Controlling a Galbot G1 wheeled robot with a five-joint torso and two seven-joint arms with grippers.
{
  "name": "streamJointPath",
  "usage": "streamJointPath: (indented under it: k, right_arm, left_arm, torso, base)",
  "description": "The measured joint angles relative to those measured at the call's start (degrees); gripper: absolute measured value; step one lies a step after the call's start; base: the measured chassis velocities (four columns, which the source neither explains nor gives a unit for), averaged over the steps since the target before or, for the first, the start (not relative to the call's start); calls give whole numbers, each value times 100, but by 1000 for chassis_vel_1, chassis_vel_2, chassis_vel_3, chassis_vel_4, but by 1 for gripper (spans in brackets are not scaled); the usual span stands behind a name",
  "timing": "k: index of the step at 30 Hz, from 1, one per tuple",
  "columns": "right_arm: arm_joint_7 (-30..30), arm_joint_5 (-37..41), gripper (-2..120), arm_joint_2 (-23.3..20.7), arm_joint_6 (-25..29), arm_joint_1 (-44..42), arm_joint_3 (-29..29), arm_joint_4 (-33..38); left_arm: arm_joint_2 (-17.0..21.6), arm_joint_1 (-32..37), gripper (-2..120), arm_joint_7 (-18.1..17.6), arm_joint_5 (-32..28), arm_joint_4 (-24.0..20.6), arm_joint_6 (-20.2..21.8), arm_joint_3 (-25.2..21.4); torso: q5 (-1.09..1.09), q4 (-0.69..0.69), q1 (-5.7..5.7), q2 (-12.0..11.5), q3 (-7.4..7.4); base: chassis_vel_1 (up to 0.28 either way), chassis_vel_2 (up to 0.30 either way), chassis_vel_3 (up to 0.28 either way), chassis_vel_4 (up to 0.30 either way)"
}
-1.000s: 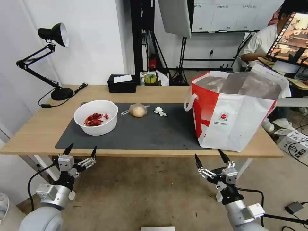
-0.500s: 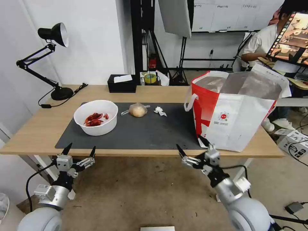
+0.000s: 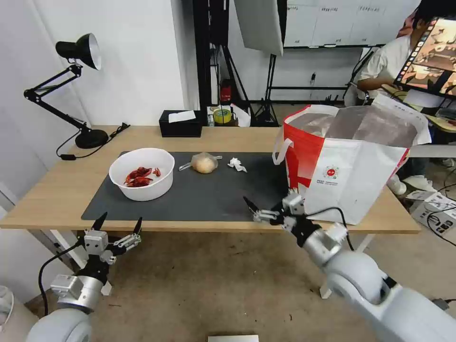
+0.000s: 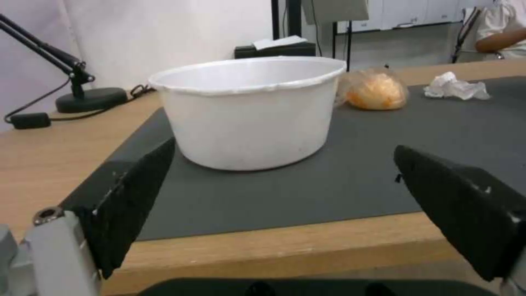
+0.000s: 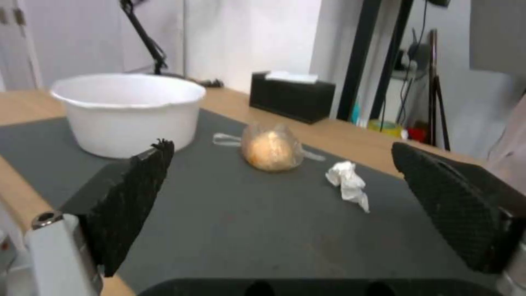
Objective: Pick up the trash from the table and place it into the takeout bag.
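Jaws spread wide, empty. Right gripper (image 3: 271,205) over the near edge of the mat (image 3: 213,194), aimed at tissue (image 5: 348,184) and bagged lump (image 5: 271,149) mid-mat. Best: stay low, straddle one piece, close gently. Bowl (image 3: 141,173) farther left, bag (image 3: 349,159) at right. Left gripper (image 3: 118,222) parked in front of table (image 3: 61,190), likewise spread.

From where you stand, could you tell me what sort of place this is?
Probably a lab or studio set up for robot trials, not a dining room: the table stands on a bare floor, with stand legs and a person at a screen behind it.
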Motion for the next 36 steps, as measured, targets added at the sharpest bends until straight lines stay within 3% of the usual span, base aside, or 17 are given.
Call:
streamJointPath:
  k: [9,13,20,36]
  right_arm:
    - [1078,713,100,617,-807,1567,-1158,-922]
    - [1380,933,100,795,-945,1954,-1361,-1188]
    - [2197,1579,100,1504,-1199,2782,-1720,-2151]
    - [2527,1717,100,2536,-1509,3780,-2231,-4107]
  left_arm:
    - [6,17,100,-18,-7,-1,-38,32]
    - [-14,16,100,-21,-9,11,-52,33]
    - [-120,11,100,-26,74,1,-59,147]
    - [-219,106,100,-31,136,-65,-94,117]
  torso:
    - [-2,0,0,0,0]
    - [-1,-1,0,0,0]
    - [-1,0,-1,0,0]
    - [-1,0,0,0,-1]
  base:
    - [0,0,0,0]
    - [0,0,0,0]
    - [0,0,0,0]
    - [0,0,0,0]
